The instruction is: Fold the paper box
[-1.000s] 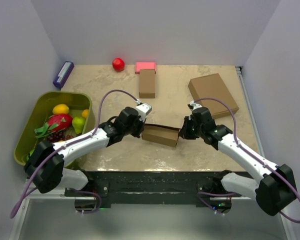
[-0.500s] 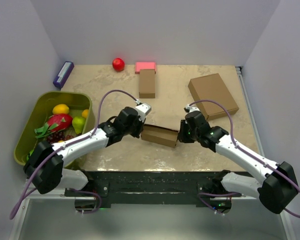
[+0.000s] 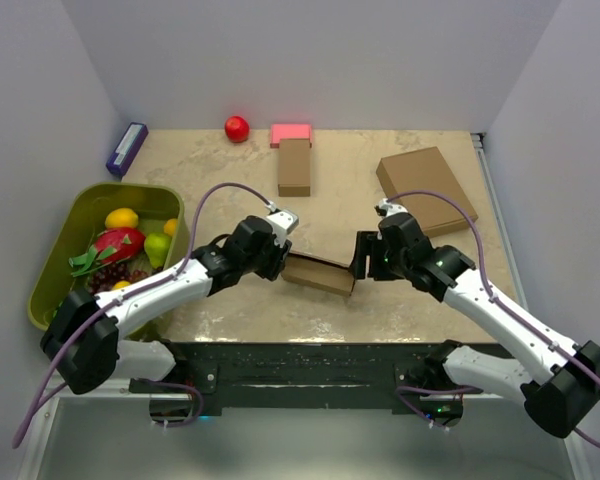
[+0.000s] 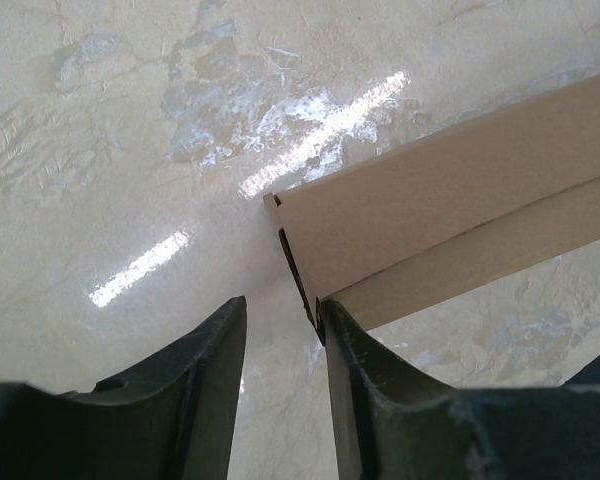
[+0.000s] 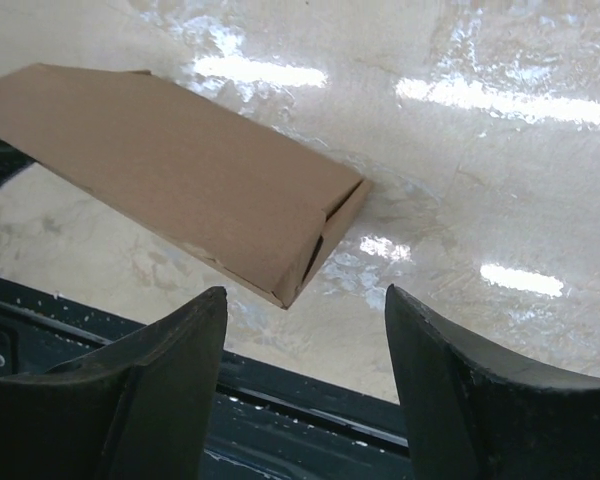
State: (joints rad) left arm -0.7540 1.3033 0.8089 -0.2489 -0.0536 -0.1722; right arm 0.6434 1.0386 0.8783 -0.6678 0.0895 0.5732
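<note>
**Release of the box after folding.** The box [image 3: 320, 272] lies flat as a low, closed carton near the 6 o'clock edge of the table [image 3: 200, 170], between the two grippers. Compared with a second ago, both tools are seen opened. The right gripper [image 3: 361, 258], formerly pressed together against the box's 3 o'clock end, is now spread wide and drawn just clear of it. The left gripper [image 3: 281, 264] is parted with nothing between its jaws, and one finger [image 4: 360, 380] touches the box's 9 o'clock corner. The fold is judged essentially complete, though a small gap is shown at the 3 o'clock end.

Well apart from the box are:
- a narrow box [image 3: 294, 167] at 12 o'clock
- a pink block [image 3: 291, 132] and a red ball [image 3: 237, 127] beyond it
- a larger box [image 3: 426, 190] at 2 o'clock
- a purple case [image 3: 126, 149] at 10 o'clock
- a green bin [image 3: 120, 188] at 9 o'clock

No obstruction is presented.
</note>
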